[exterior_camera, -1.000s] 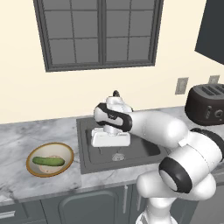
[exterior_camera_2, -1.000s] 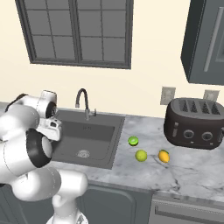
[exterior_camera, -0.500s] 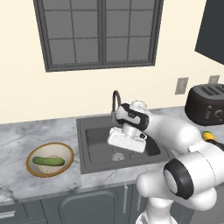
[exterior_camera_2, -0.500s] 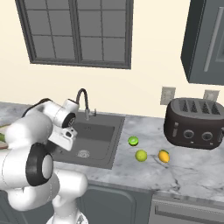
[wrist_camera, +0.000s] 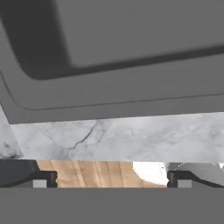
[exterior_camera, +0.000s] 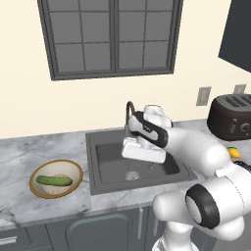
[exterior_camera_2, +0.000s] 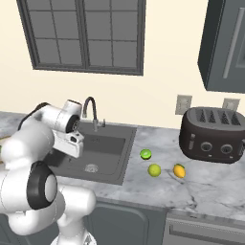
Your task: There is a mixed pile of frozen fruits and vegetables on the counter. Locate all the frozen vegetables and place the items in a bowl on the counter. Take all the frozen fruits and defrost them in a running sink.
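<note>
The two fingers (wrist_camera: 112, 178) are spread wide and empty above the front edge of the sink (exterior_camera: 137, 159). One cucumber (exterior_camera: 54, 181) lies in the one bowl (exterior_camera: 56, 178) on the tabletop (exterior_camera_2: 201, 184). Right of the sink sit one green lime, one halved kiwi and one yellow-orange round item (exterior_camera_2: 179, 171), near one toaster (exterior_camera_2: 213, 135).
</note>
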